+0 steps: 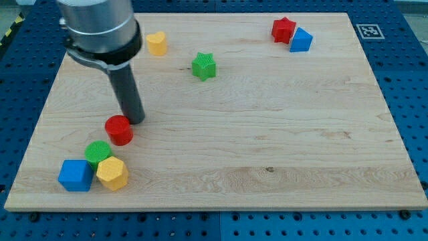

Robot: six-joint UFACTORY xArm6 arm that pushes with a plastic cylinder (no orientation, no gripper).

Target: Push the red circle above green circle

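The red circle (120, 129) lies on the wooden board (267, 134) at the view's lower left. The green circle (98, 152) sits just below and left of it, nearly touching. My tip (136, 119) rests on the board just above and right of the red circle, close to its edge. The rod rises from there to the arm's grey body at the view's top left.
A blue cube (75, 175) and a yellow hexagon (112, 173) sit against the green circle's lower side. A yellow block (156, 43) and a green star (204, 66) lie near the top. A red star (283, 29) and a blue block (301, 40) are at the top right.
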